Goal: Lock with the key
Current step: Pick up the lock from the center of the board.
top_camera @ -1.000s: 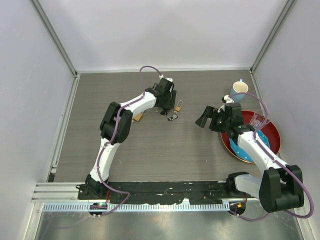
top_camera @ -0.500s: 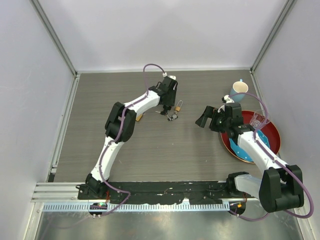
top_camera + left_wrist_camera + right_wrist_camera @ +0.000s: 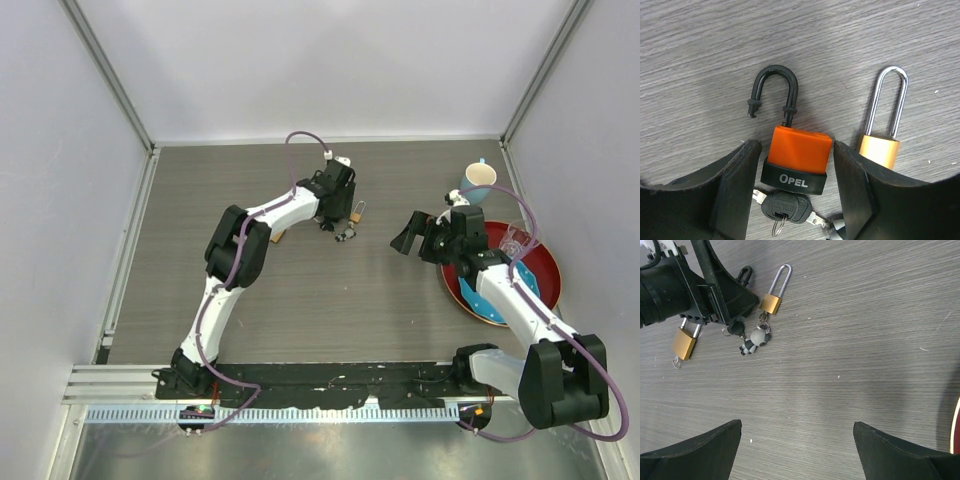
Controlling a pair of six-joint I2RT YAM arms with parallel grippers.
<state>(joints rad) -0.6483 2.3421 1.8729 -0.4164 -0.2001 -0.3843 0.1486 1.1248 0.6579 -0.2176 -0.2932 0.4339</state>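
**Left wrist view.** The left gripper (image 3: 796, 146) is lowered over the table (image 3: 700, 45) with its jaws partly open. They straddle the orange padlock (image 3: 799, 150) without closing on it. A narrow gap shows beside the left finger (image 3: 737, 185). The right finger (image 3: 852, 185) lies just beside the padlock body, and contact cannot be confirmed. The body lies flat between the fingers, with a black band marked "OPEL" at its base. Its black shackle (image 3: 774, 87) extends ahead of the fingertips and stands open, one end free of the body. The black-headed key (image 3: 785, 207) sits against the base of the padlock, deeper in the gripper toward the palm, with a small ring on its head. A long-shackled brass padlock (image 3: 880, 150) lies outside the right finger, near it, with its steel shackle pointing the same way as the black one.

**Right wrist view.** The right gripper (image 3: 797, 445) hangs above bare table with its jaws spread wide, holding nothing. The padlocks lie well ahead of it and to its left. A grey-and-white keyring charm (image 3: 756, 339) lies beside the keys. A second brass padlock (image 3: 684, 342) lies farther left, partly under the left arm.

**Top view.** A red plate (image 3: 548, 262) and a pale blue cup (image 3: 478, 180) lie to the right of the right gripper's fingers, the plate partly under the right arm.
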